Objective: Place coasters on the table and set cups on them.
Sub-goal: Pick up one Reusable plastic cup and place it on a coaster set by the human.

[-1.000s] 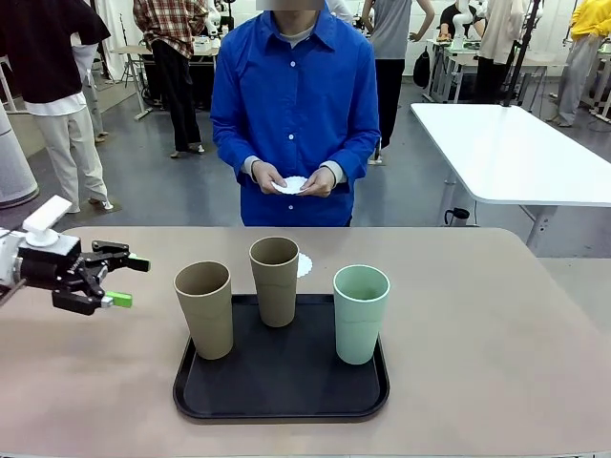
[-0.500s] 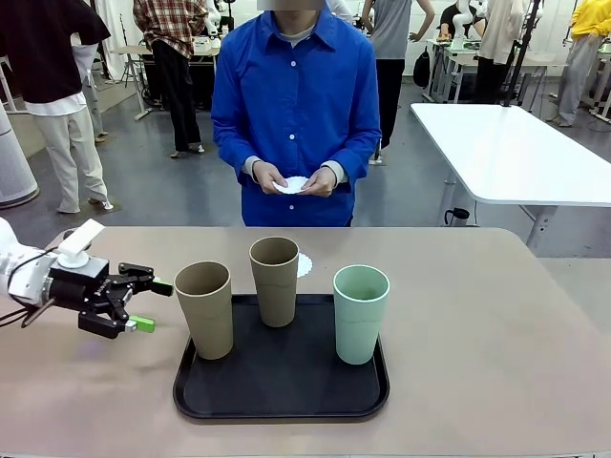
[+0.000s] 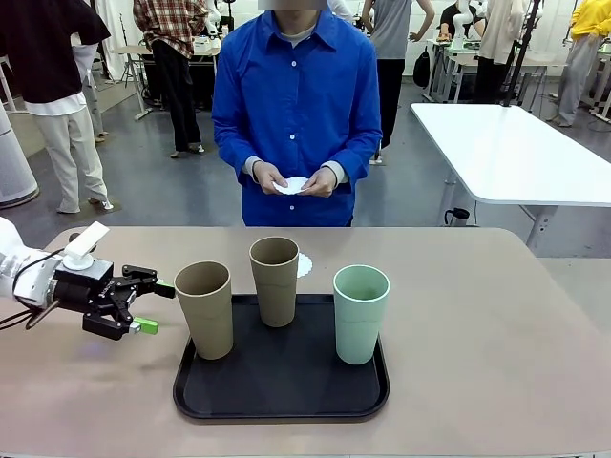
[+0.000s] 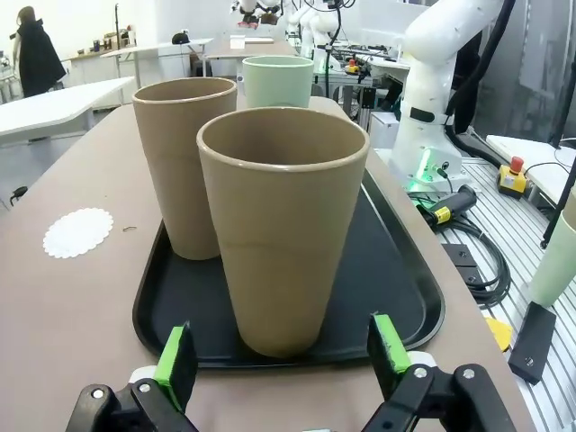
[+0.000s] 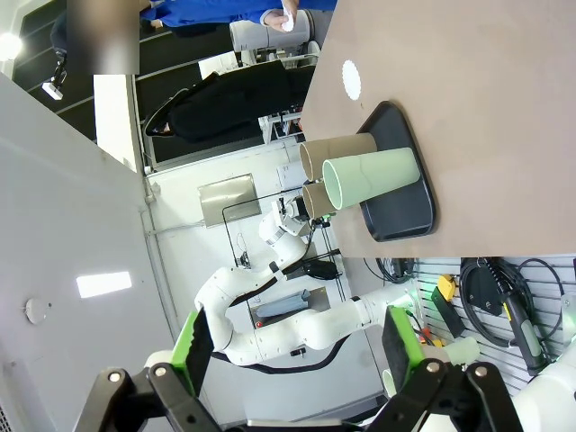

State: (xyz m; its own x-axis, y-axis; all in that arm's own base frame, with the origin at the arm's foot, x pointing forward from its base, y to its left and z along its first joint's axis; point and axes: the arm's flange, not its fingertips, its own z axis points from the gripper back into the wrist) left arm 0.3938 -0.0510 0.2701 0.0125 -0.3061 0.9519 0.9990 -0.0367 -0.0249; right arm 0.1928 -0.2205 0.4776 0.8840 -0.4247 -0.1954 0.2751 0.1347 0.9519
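L gripper [image 3: 155,305] sits low over the table [image 3: 477,315], jaws spread wide, nothing pinched. Fingers are black w/ green pads [image 4: 176,353].

Straight ahead of it, just past the fingertips, is the near tan cup [image 4: 281,243]. It's tall, tapered, matte, no handle, and upright at the near edge of the black tray [image 4: 400,288]. Pads stand clear of the cup's sides. The tray is rectangular w/ rounded corners, a low raised rim and a slight sheen.

Behind the near cup, twd picture-left in the wrist view, is the 2nd tan cup [image 4: 178,171], same shape, also on the tray. Farthest from the gripper is the mint cup [image 4: 277,79], pale green, matte, upright on the tray.

One coaster [image 4: 78,231] lies flat on bare table, off the tray, ahead of the gripper beside the 2nd cup. It's round white paper w/ a scalloped lacy edge. Another coaster [image 3: 291,184] is held in the person's hands [image 3: 270,177] at the far side, well away from both grippers. The table top is beige-tan and smooth.

R gripper [image 5: 297,349] has jaws likewise spread & empty. Table, tray & cups are far ahead of it.
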